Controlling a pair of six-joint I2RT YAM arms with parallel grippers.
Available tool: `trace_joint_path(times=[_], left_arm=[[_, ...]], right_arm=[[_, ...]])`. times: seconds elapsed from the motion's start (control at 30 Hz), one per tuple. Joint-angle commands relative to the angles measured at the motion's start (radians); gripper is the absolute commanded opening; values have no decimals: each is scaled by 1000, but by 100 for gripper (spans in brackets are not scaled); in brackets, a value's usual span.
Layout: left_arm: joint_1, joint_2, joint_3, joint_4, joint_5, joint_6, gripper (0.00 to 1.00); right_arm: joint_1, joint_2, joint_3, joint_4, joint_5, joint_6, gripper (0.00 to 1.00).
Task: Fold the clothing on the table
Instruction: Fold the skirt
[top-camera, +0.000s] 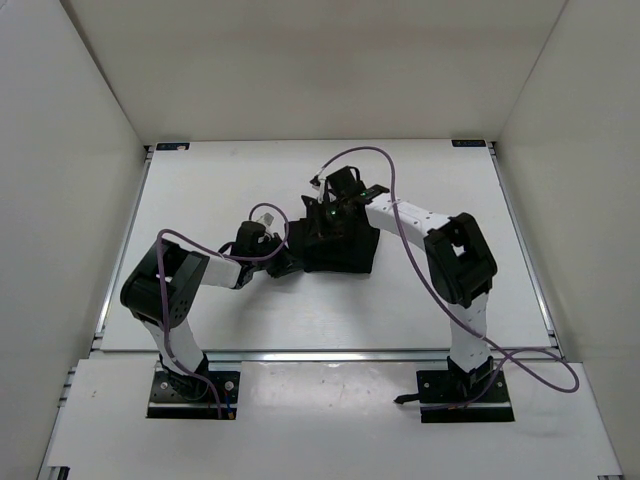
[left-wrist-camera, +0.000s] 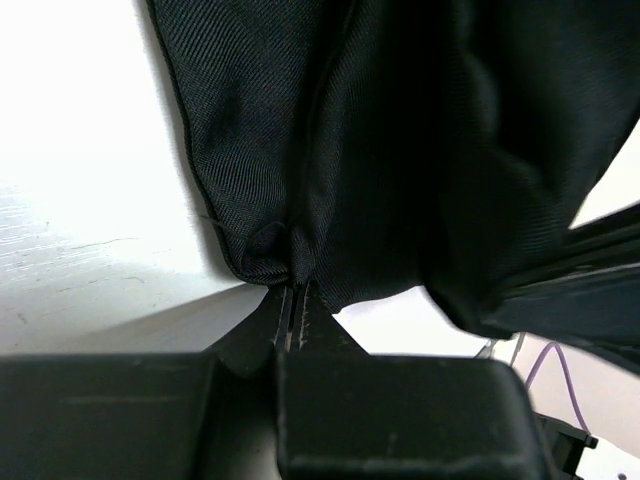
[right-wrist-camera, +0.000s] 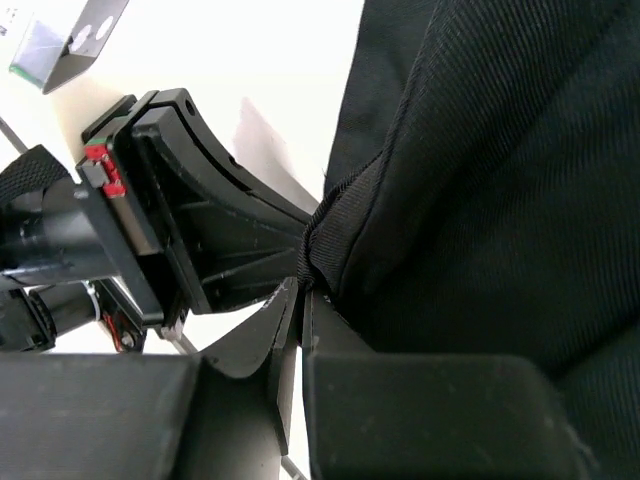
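Observation:
The clothing (top-camera: 345, 248) is a compact, bunched black mass near the middle of the white table (top-camera: 200, 190). My left gripper (top-camera: 289, 262) is at its left edge. In the left wrist view that gripper (left-wrist-camera: 293, 287) is shut on a gathered corner of the twill fabric (left-wrist-camera: 400, 150). My right gripper (top-camera: 326, 214) is at the garment's far left corner. In the right wrist view it (right-wrist-camera: 308, 287) is shut on a ribbed band edge of the clothing (right-wrist-camera: 500, 200). The two grippers sit close together, and the left gripper's body (right-wrist-camera: 190, 230) shows just beyond the right jaws.
White walls enclose the table on three sides. A purple cable (top-camera: 400, 225) loops over the right arm (top-camera: 458, 262) and trails to the near right. The left arm's elbow (top-camera: 165, 285) stands at the near left. Dark marks (top-camera: 172, 146) sit at the far corners.

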Motion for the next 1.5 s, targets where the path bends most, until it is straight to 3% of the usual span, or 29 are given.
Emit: trace_joint_path(times=[0.0, 0.13, 0.23, 0.27, 0.33, 0.37, 0.4, 0.53, 0.67, 0.7, 0.73, 0.9, 1.03, 1.13, 1.3, 1.43, 1.47], left_arm=[[8, -4, -21, -23, -1, 16, 0], [5, -5, -27, -22, -1, 14, 0], [11, -7, -36, -20, -6, 14, 0], [16, -7, -38, -14, 2, 19, 0], [22, -7, -33, -14, 5, 14, 6], [28, -7, -36, -13, 14, 11, 17], [33, -10, -44, -8, 20, 7, 30], [53, -78, -50, -32, 33, 0, 59], [77, -197, -76, -140, -23, 26, 77], [96, -230, -97, -152, -15, 34, 93], [125, -238, -108, -158, -1, 45, 99], [205, -436, -160, -325, 98, 143, 99], [203, -629, -84, -567, 60, 273, 99], [206, -759, -59, -655, 22, 299, 99], [212, -849, -24, -772, -70, 377, 98], [206, -762, 37, -916, -95, 482, 98], [196, -725, 65, -966, -146, 499, 99]], right_arm=[[28, 23, 72, -20, -82, -19, 0], [34, 78, 79, -27, -181, -20, 0], [51, 106, 138, -96, -157, -69, 3], [57, 109, 152, -133, -131, -81, 6], [61, 109, 208, -188, -94, -110, 25], [62, 97, 219, -196, -84, -117, 38], [59, 77, 231, -199, -70, -121, 43], [62, -82, 176, -114, -10, -118, 53], [44, -289, 42, 29, 77, -114, 68], [36, -352, 25, 46, 96, -109, 71], [10, -415, -1, 60, 117, -108, 72], [-140, -631, -165, 55, 156, -128, 76], [-284, -782, -345, 55, 156, -137, 77], [-347, -854, -433, 45, 169, -160, 76], [-357, -792, -442, 36, 179, -216, 81], [-279, -616, -265, -52, 335, -305, 85], [-247, -583, -211, -76, 357, -316, 90]])
